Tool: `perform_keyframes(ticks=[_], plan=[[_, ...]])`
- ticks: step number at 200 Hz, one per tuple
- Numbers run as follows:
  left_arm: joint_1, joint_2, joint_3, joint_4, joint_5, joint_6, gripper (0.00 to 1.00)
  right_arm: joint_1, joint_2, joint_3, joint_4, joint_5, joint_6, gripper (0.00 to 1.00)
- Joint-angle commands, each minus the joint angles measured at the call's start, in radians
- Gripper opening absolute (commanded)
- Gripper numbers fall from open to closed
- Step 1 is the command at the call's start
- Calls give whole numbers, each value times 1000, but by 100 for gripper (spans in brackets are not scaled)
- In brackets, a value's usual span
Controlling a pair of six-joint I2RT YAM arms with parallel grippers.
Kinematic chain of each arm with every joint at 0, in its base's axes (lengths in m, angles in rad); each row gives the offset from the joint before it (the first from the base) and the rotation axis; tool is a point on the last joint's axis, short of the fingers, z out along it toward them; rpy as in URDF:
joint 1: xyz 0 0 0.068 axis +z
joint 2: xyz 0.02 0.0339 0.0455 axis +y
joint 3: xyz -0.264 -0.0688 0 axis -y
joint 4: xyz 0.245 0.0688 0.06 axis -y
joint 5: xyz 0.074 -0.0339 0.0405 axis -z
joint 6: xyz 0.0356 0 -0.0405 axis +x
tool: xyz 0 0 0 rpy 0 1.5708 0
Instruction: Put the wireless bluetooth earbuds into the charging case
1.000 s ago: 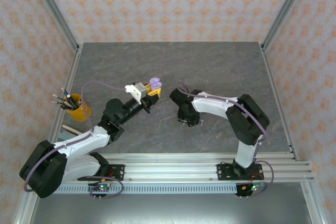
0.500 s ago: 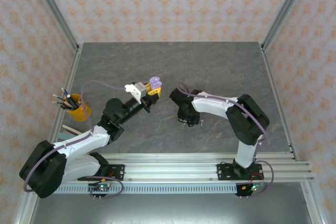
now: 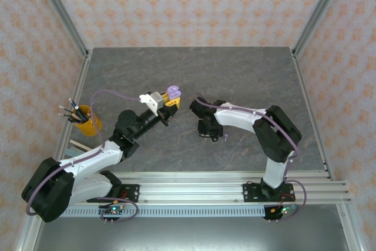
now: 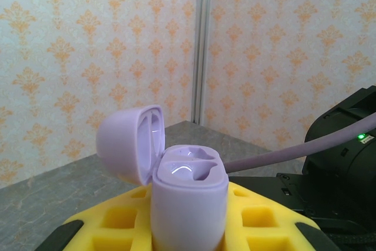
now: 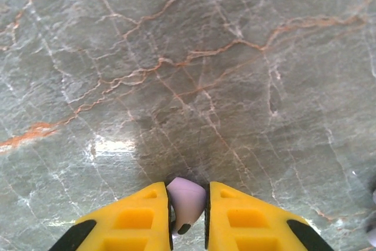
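Earbud [image 5: 185,203], pale lilac and tiny, is pinched between the yellow pads of the right tool [image 5: 187,195], which press on it from both sides. It rests on the grey marbled worktop [image 5: 176,57], to the right of the case and a little nearer the arm bases.

The case [image 4: 188,195] is lilac and rounded, clamped upright by its lower body in the left tool [image 4: 188,221] and raised off the worktop. Its lid [image 4: 126,145] stands hinged open and leans away to the left.

The earbud looks very light, hard and glossy, so it is probably slippery and liable to twist or pop out under a hard squeeze. A gentle hold across the rounded head seems best, leaving the stem free to enter the case.

The right wrist view shows the grip itself, with only the earbud's rounded top and a dark spot showing between the pads. The left wrist view shows the case's shiny moulded recesses, which appear unfilled, though glare makes this uncertain. The overhead view shows that the two tools are near each other but apart, with bare worktop between them.
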Motion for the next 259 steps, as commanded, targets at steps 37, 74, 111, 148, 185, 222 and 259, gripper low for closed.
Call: perform_keyframes(ticks=[37,74,111,148,185,222,259], plan=[[-7,-14,33,-1,21,-18,0,-2,1,64,-93,1,-172,19],[-8,-14,38,-3,21,-19,0,-2,34,113,-142,6,-171,26],[-7,-14,39,0,21,-21,0,-2,26,135,-156,3,-109,34],[-9,-15,39,3,18,-22,0,-2,-21,115,-130,5,117,40],[-8,-11,42,8,18,-22,0,9,-97,36,-7,6,311,47],[-7,2,50,8,23,-24,0,9,-54,77,-57,24,210,46],[-8,7,51,19,25,-30,0,11,-23,64,-48,26,141,46]])
